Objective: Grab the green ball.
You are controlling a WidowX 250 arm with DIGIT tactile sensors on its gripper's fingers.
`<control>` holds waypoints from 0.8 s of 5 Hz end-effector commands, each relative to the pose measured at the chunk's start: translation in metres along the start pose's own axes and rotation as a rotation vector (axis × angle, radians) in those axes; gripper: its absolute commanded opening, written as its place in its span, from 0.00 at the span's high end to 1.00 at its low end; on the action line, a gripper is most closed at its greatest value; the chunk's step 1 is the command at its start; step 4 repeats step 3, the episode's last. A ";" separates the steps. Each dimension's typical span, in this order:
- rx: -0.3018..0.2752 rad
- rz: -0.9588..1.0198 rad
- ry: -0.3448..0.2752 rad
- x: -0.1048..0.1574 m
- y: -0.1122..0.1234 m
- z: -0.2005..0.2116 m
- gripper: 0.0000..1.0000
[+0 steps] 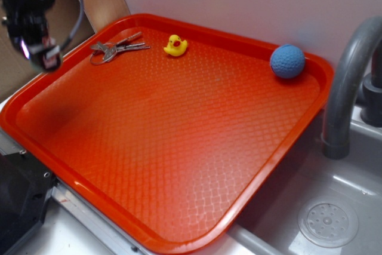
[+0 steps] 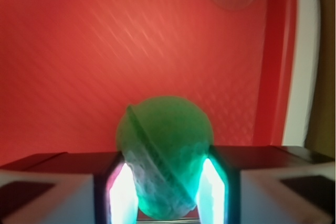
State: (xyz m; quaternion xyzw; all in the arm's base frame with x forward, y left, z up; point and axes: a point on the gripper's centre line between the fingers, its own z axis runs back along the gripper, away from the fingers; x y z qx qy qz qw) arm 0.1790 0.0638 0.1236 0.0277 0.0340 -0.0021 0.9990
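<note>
In the wrist view the green ball [image 2: 165, 150] fills the space between my two glowing pads, squeezed on both sides and held above the red tray [image 2: 131, 40]. My gripper [image 2: 165, 192] is shut on it. In the exterior view the gripper [image 1: 40, 55] hangs raised over the tray's far left corner, blurred and dark; the ball itself does not show there.
A blue dimpled ball [image 1: 287, 61] rests at the tray's [image 1: 179, 147] far right corner. A yellow rubber duck [image 1: 175, 45] and a bunch of keys [image 1: 116, 48] lie along the far edge. A grey faucet [image 1: 352, 82] and sink drain [image 1: 327, 223] stand to the right.
</note>
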 end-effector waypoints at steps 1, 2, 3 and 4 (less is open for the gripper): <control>-0.041 0.034 -0.149 0.021 -0.020 0.099 1.00; -0.052 0.021 -0.181 0.026 -0.028 0.108 1.00; -0.021 0.027 -0.169 0.029 -0.027 0.095 1.00; -0.021 0.027 -0.169 0.029 -0.027 0.095 1.00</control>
